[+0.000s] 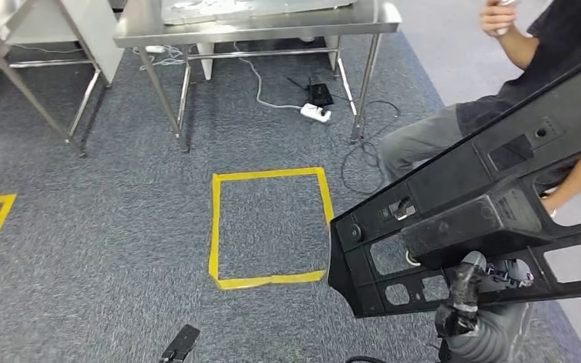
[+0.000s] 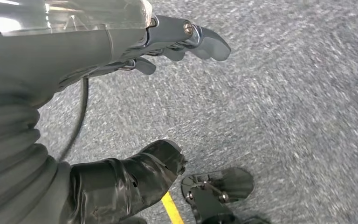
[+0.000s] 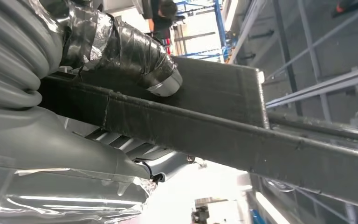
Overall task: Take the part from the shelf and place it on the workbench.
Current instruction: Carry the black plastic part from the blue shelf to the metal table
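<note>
One long black plastic part (image 1: 492, 204), full of cutouts, is gripped by the right hand (image 1: 473, 283) at lower right; left hand (image 2: 168, 42) hangs empty, fingers apart, over grey carpet (image 1: 121, 227).

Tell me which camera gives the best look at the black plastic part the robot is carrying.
The head view. It shows the black part as a long frame with cutouts, held from below by the right hand. The right wrist view sees just a close, dark stretch of it under the thumb. In the left wrist view the left hand holds nothing, over carpet.
</note>
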`<state>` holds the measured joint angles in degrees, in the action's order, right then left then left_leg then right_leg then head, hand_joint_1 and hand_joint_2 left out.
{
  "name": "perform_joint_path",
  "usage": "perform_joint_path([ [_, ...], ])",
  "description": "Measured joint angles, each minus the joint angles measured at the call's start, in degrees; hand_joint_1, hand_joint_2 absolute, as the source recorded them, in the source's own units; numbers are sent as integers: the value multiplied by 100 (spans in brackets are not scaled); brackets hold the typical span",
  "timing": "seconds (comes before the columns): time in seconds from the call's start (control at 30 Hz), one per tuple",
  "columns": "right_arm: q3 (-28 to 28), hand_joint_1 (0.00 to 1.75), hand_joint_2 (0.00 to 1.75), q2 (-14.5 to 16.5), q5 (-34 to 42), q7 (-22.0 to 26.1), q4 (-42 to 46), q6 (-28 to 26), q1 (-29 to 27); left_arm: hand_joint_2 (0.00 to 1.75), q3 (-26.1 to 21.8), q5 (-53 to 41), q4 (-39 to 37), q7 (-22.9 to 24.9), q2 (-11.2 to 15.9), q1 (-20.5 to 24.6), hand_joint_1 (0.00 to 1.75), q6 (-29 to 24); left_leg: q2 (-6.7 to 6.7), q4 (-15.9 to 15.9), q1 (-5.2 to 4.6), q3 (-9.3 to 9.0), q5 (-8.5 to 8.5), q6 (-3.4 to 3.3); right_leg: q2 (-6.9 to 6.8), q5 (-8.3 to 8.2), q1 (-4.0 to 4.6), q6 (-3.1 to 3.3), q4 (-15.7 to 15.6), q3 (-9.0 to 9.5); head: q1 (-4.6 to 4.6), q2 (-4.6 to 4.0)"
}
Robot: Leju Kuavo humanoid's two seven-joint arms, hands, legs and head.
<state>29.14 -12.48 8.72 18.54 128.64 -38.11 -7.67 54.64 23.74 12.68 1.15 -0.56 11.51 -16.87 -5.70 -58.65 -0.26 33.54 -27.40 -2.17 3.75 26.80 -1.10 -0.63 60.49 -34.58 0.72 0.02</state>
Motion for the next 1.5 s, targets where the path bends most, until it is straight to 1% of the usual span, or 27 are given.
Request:
perform_joint_path([
  [0.07, 0, 175, 175, -1, 1, -4, -1, -1, 2, 175, 0, 0, 0, 1, 8, -10, 0, -4, -95, -9, 18, 42, -2, 58, -35, 16, 2, 48, -24, 18, 2, 0],
  [0.1, 0, 175, 175, -1, 5, -3, -1, 1, 5, 175, 0, -1, 0, 3, 15, -24, 0, -4, -55, -32, 21, 54, -20, 89, -78, 14, 1, 80, -45, 38, 2, 0],
  [0.17, 0, 175, 175, -1, 41, 7, -1, 7, 6, 175, 0, -4, 0, 4, 24, -32, 0, -3, 187, -301, 22, 187, -169, 162, -165, 16, -17, 140, -86, 88, 40, 0],
  [0.23, 0, 175, 175, -1, 97, 27, -1, 15, -3, 175, -1, -8, 0, 2, 17, -12, 0, -2, 447, -936, 51, 536, -446, 231, -248, 39, -5, 177, -95, 118, 76, 0],
  [0.3, 0, 175, 175, -1, 152, 52, -1, 19, -8, 175, -1, -9, 0, 3, 13, -11, 0, -2, 517, -1463, 82, 856, -564, 267, -313, 70, 2, 193, -93, 145, 77, 0],
  [0.33, 0, 175, 175, 0, 173, 65, -1, 19, -10, 175, -2, -9, 0, 5, 12, -19, 0, -2, 527, -1478, 87, 892, -481, 271, -333, 89, 2, 191, -92, 167, 79, 0],
  [0.37, 0, 175, 175, 0, 186, 77, -1, 20, -11, 175, -2, -9, 0, 7, 12, -27, 0, -2, 531, -1280, 88, 814, -304, 261, -345, 110, 3, 184, -92, 197, 79, 0],
  [0.4, 0, 175, 175, 0, 195, 92, -1, 25, -12, 175, -2, -9, 0, 7, 12, -30, 0, -2, 533, -916, 84, 646, -75, 237, -355, 132, 4, 174, -92, 233, 79, 0],
  [0.47, 0, 175, 175, 0, 212, 126, -1, 42, -11, 175, -2, -10, 0, 5, 13, -10, 0, -2, 545, -243, 51, 313, 175, 167, -373, 171, 11, 139, -98, 278, 75, 0],
  [0.5, -1, 175, 175, 0, 229, 139, -1, 52, -11, 175, -2, -12, 0, 5, 13, 3, 0, 1, 547, -59, 27, 222, 200, 135, -380, 183, 11, 111, -103, 284, 72, 0],
  [0.57, -2, 175, 175, 0, 261, 154, -1, 67, -10, 175, -2, -15, 0, 4, 13, 16, 0, 6, 538, 21, -9, 186, 157, 85, -388, 194, 4, 46, -133, 292, 73, 0],
  [0.63, -5, 175, 175, -1, 278, 161, 1, 83, -11, 175, -2, -19, 0, 0, 8, 4, 0, 15, 536, 111, 22, 103, 169, 34, -394, 235, 11, -19, -119, 314, 65, 0],
  [0.7, -13, 175, 175, -2, 287, 172, 1, 91, -8, 175, -2, -22, 0, -10, 3, 5, 0, 24, 544, 207, 56, -1, 176, -15, -391, 437, 23, -59, 266, 143, 44, 0],
  [0.77, -21, 175, 175, -1, 297, 185, 0, 91, -14, 175, -2, -25, 0, -19, 4, 15, 0, 29, 545, 202, 48, -33, 138, -56, -385, 728, 15, -76, 1012, -274, 32, 0],
  [0.8, -26, 175, 175, -1, 302, 188, 0, 91, -19, 175, -2, -24, 0, -20, 5, 15, 0, 31, 540, 185, 46, -39, 115, -66, -385, 791, 8, -84, 1300, -462, 33, 0],
  [0.83, -31, 175, 175, 0, 305, 190, -1, 91, -24, 175, -2, -25, 0, -21, 6, 12, 0, 32, 531, 162, 45, -50, 87, -67, -386, 743, 0, -92, 1404, -562, 32, 0],
  [0.87, -34, 175, 175, 0, 307, 191, -1, 91, -25, 175, -2, -25, 0, -21, 4, 5, 0, 34, 519, 134, 49, -66, 53, -59, -386, 583, -10, -98, 1288, -549, 33, 0],
  [0.93, -40, 175, 175, 0, 308, 194, -2, 91, -24, 175, -2, -26, 0, -22, -1, -9, 0, 39, 491, 57, 60, -99, -32, -15, -381, 170, -28, -100, 638, -284, 31, 0],
  [0.97, -41, 175, 175, 0, 309, 197, -3, 92, -23, 175, -2, -27, 0, -22, -3, -8, 0, 41, 478, 0, 49, -95, -79, 21, -372, 51, -27, -86, 333, -152, 31, 0],
  [1.03, -42, 175, 175, -1, 314, 200, -5, 97, -25, 175, -2, -26, 0, -23, -3, 2, 0, 41, 459, -61, 30, -61, -127, 91, -353, 36, -11, -28, 97, -54, 37, 0],
  [1.17, -45, 175, 175, 1, 331, 205, -5, 103, -33, 175, -2, -25, 0, -23, 4, 9, 0, 40, 476, -214, 38, 11, -246, 183, -358, 46, -31, 105, 65, -24, 60, 0],
  [1.23, -46, 175, 175, 2, 334, 205, -5, 104, -31, 175, -2, -26, 0, -23, 3, 14, 0, 41, 512, -766, 52, 290, -504, 242, -373, 66, -40, 148, 55, 6, 87, 0],
  [1.3, -46, 175, 175, 2, 345, 205, -6, 104, -31, 175, -2, -26, 0, -22, -2, 13, 0, 41, 532, -1466, 69, 712, -717, 269, -378, 88, -23, 172, 56, 16, 95, 0],
  [1.33, -46, 175, 175, 2, 353, 205, -7, 104, -32, 175, -2, -25, 0, -21, -2, 6, 0, 41, 535, -1622, 71, 838, -691, 263, -375, 100, -12, 179, 56, 28, 96, 0],
  [1.37, -46, 175, 175, 2, 362, 207, -8, 105, -33, 175, -2, -25, 0, -20, -2, 0, 0, 41, 536, -1561, 68, 855, -555, 242, -370, 114, 1, 183, 56, 49, 96, 0],
  [1.43, -46, 175, 175, 2, 375, 216, -8, 107, -33, 175, -2, -25, 0, -19, 0, -2, 0, 40, 537, -897, 38, 598, -114, 149, -362, 150, 21, 181, 51, 114, 95, 0],
  [1.5, -48, 175, 175, 2, 383, 228, -8, 108, -32, 175, -2, -25, 0, -19, 6, 21, 0, 38, 545, -270, -13, 306, 107, 47, -366, 180, 35, 149, 32, 158, 84, 0],
])
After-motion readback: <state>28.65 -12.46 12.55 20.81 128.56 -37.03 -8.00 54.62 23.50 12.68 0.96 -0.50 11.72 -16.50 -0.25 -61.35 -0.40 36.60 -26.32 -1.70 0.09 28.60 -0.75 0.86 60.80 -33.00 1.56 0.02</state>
